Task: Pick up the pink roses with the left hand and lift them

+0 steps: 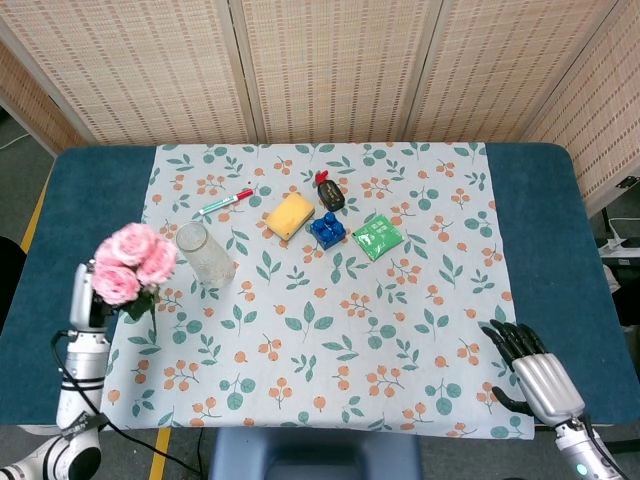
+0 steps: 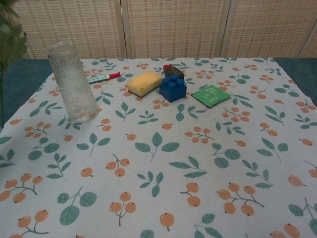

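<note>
The left hand [image 1: 84, 297] grips the pink roses [image 1: 133, 262] by their stems, holding the blooms up above the left edge of the tabletop [image 1: 60, 200], just left of the glass vase [image 1: 205, 256] standing on the patterned cloth [image 1: 330, 330]. In the chest view only blurred green leaves show at the top left corner. The right hand [image 1: 535, 371] rests near the cloth's near right corner, fingers [image 1: 505, 338] spread and holding nothing.

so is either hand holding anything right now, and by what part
The left hand holds the pink roses up off the table, gripping low at the stems beneath the blooms. The right hand holds nothing, fingers apart.
</note>
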Robot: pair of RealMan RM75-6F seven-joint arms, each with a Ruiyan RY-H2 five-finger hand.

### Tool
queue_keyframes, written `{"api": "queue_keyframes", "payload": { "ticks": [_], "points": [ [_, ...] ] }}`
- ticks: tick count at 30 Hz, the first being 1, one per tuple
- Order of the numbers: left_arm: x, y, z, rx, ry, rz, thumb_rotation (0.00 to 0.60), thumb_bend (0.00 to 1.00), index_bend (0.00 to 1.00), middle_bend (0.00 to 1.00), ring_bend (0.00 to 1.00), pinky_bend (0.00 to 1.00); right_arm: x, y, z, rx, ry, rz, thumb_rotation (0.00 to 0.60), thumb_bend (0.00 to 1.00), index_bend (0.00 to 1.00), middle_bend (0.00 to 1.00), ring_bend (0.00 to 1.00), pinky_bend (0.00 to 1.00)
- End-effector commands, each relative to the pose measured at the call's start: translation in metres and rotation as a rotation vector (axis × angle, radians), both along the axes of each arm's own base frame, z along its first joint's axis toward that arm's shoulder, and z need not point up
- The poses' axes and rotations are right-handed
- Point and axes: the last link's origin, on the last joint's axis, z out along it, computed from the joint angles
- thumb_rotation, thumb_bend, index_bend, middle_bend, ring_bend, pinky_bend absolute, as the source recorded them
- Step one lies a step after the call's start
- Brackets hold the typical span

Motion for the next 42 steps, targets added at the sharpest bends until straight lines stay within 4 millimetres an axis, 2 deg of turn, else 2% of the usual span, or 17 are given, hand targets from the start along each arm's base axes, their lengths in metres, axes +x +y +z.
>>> {"api": "queue_keyframes", "payload": {
  "ticks": [1,6,10,13,16,17,18,20,27,42],
  "points": [
    [0.033,0.032,0.061,0.076,-0.275,-0.08,0.6,0.51,0.6,0.69,0.48,0.35,-0.001,-0.001,0.0,-0.008,0.008,-0.001,0.6,0.21,0.0,0.0,0.0,0.0],
    [0.068,0.063,0.079,0.152,-0.27,-0.142,0.6,0.51,0.6,0.69,0.48,0.35,-0.001,-0.001,0.001,-0.012,0.009,-0.006,0.6,0.21,0.0,0.0,0.0,0.0],
    [0.093,0.083,0.084,0.192,-0.255,-0.165,0.6,0.51,0.6,0.69,0.47,0.34,-0.002,-0.002,0.003,-0.023,0.012,-0.012,0.6,0.21,0.0,0.0,0.0,0.0],
    [0.106,0.093,0.078,0.197,-0.235,-0.173,0.6,0.51,0.6,0.69,0.47,0.34,-0.003,-0.003,0.002,-0.021,0.016,-0.016,0.6,0.21,0.0,0.0,0.0,0.0],
    [0.121,0.104,0.062,0.18,-0.207,-0.177,0.6,0.51,0.6,0.69,0.47,0.33,-0.003,-0.003,0.0,-0.017,0.019,-0.018,0.6,0.21,0.0,0.0,0.0,0.0],
    [0.135,0.117,0.057,0.177,-0.191,-0.182,0.6,0.51,0.6,0.69,0.47,0.33,-0.003,-0.003,0.0,-0.015,0.02,-0.019,0.6,0.21,0.0,0.0,0.0,0.0],
    [0.14,0.123,0.052,0.175,-0.183,-0.178,0.6,0.51,0.6,0.69,0.47,0.32,-0.003,-0.003,0.0,-0.013,0.021,-0.019,0.6,0.21,0.0,0.0,0.0,0.0],
    [0.136,0.127,0.04,0.171,-0.15,-0.168,0.6,0.52,0.6,0.69,0.47,0.31,-0.003,-0.003,0.001,-0.016,0.018,-0.021,0.6,0.21,0.0,0.0,0.0,0.0],
    [0.125,0.134,0.018,0.176,-0.098,-0.165,0.6,0.52,0.6,0.69,0.46,0.29,-0.004,-0.003,0.006,-0.036,0.013,-0.024,0.6,0.21,0.0,0.0,0.0,0.0],
    [0.089,0.132,-0.01,0.18,-0.014,-0.137,0.6,0.52,0.58,0.67,0.43,0.27,-0.004,-0.003,0.006,-0.033,0.014,-0.024,0.6,0.21,0.0,0.0,0.0,0.0]
  ]
}}
